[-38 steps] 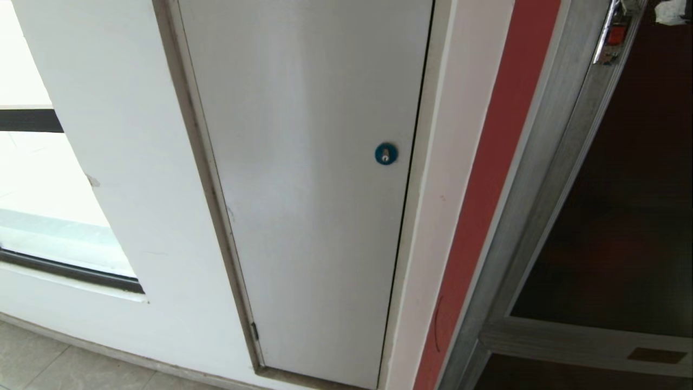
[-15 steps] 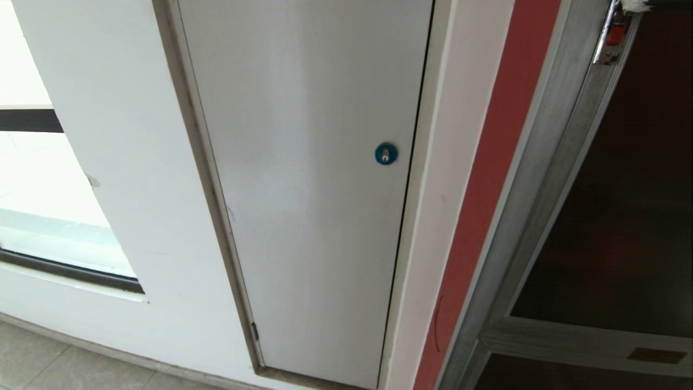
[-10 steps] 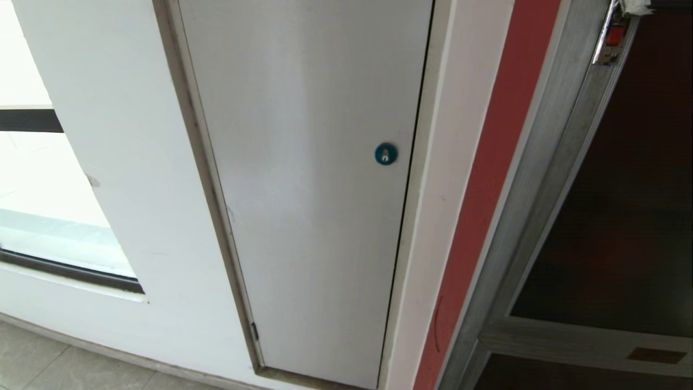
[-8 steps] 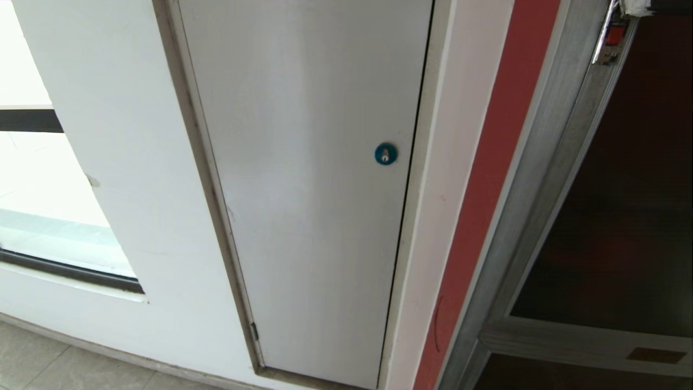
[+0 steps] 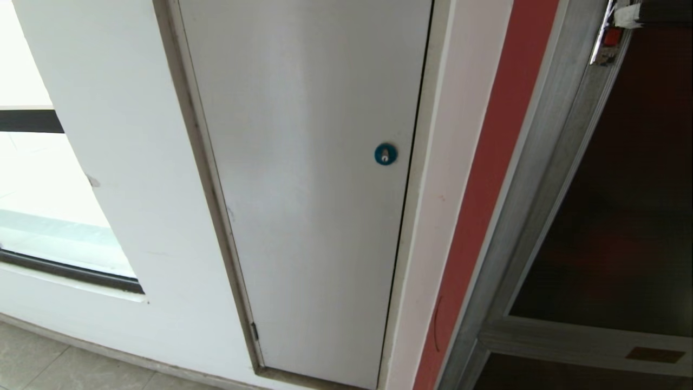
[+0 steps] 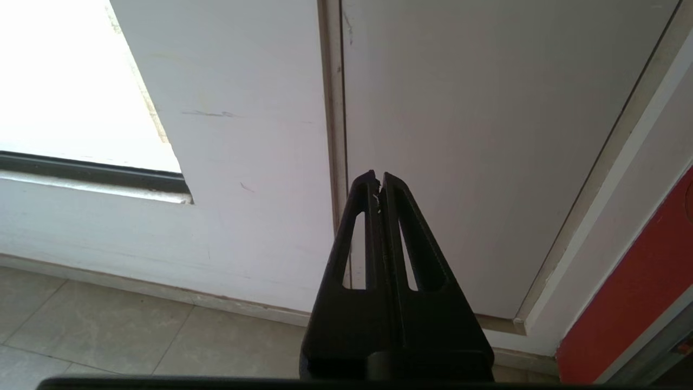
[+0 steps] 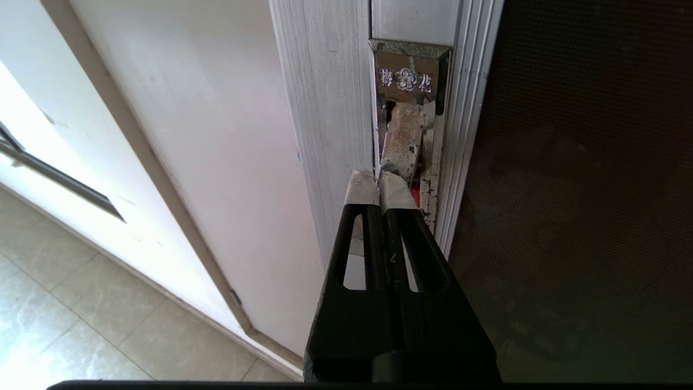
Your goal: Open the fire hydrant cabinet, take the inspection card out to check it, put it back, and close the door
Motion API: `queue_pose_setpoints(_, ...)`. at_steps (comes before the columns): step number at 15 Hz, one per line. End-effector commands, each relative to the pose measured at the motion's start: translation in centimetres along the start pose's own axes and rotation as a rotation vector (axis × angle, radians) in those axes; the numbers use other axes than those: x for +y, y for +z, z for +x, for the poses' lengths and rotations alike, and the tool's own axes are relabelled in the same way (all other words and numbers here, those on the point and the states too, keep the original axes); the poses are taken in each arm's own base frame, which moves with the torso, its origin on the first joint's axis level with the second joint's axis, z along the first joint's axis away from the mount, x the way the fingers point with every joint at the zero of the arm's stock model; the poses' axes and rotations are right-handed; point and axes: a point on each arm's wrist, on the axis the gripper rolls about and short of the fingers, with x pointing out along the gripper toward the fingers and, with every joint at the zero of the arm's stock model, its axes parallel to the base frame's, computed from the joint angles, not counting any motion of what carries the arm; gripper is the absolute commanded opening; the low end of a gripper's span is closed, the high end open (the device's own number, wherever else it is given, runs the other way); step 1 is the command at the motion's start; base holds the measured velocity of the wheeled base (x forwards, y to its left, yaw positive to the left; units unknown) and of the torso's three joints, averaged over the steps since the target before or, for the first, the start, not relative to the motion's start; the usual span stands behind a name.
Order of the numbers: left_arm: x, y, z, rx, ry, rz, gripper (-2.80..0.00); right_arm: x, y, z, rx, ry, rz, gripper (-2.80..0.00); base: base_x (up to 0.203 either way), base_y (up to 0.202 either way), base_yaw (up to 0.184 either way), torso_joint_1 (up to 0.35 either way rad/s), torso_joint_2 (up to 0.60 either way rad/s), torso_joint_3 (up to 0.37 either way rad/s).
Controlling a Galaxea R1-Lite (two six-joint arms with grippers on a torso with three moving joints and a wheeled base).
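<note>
Where right gripper meets latch — flower-marked plate.

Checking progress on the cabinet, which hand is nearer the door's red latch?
Right. The right hand, shut, has its tips at the latch; the left hand points at the grey-white door, away from it.

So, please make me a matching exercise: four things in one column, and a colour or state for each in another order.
Things:
1. round lock
2. right gripper
3. wall strip
4. door glass

Descriptions:
a. red
b. shut, tips at the latch
c. blue
d. dark brown

Pairs: 1-c, 2-b, 3-a, 4-d
</note>
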Motion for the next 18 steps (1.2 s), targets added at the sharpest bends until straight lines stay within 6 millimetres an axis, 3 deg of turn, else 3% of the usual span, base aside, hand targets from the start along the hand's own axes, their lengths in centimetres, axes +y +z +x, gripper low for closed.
queue_pose_setpoints(1,0.0,-0.2,0.1,0.006,0.000,0.000,-2.80,-0.2,-0.2,0.7,0.015,-0.004,0.004,-2.80,0.000,0.000,0.000,0.000,0.00,0.000)
queue_pose_setpoints(18,0.0,-0.2,0.1,0.007,0.000,0.000,-2.80,-1.2,-0.4,1.8,0.018,-0.035,0.009,-2.80,0.000,0.000,0.000,0.000,0.00,0.000)
